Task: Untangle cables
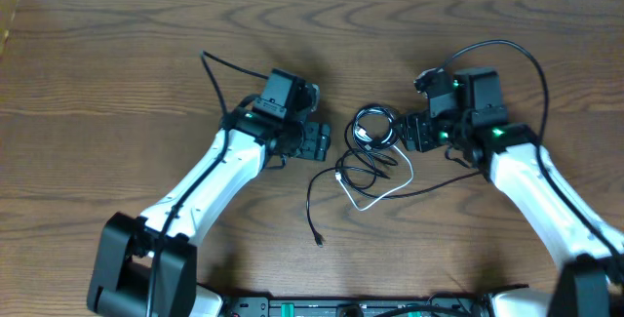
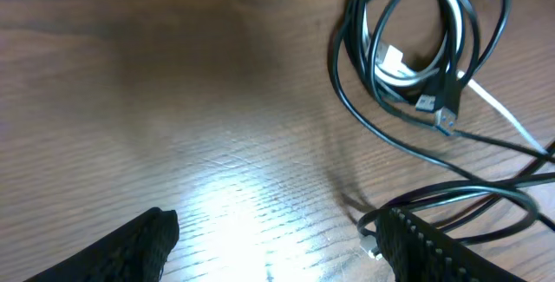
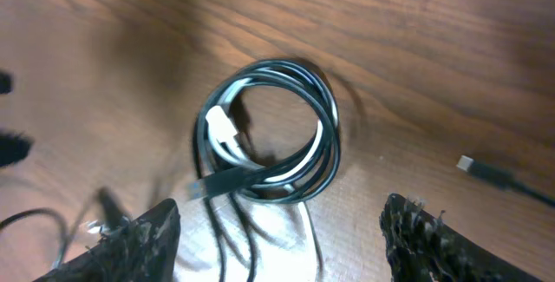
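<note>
Two grippers, both spread wide and holding nothing. The left gripper (image 1: pixel 314 143) sits just left of the cables (image 1: pixel 373 132) and the right gripper (image 1: pixel 414 132) just right of them, both low over the table (image 1: pixel 117 63). The cables lie mid-table between the arms: a tight coil (image 3: pixel 328 143) of black strands with the white cord (image 2: pixel 390 61) wound into it, the white cord's loose loop trailing toward the robot, and one black tail (image 1: pixel 314 210) running out to a plug end. My read of the step: each side is about to choose a strand. To do it well, the right gripper should take the coil's rim only. The left should pinch a single loose run, either the white loop or the black tail, not the bundle. Then draw them apart slowly so the plugs slip through and nothing cinches. As for pose, the left arm reaches diagonally from the near-left, and its wrist view shows mostly bare wood in the gap, with the coil off to the upper right. The right arm comes from the near-right, wrist tipped down, with the coil centred just ahead of its gap.
</note>
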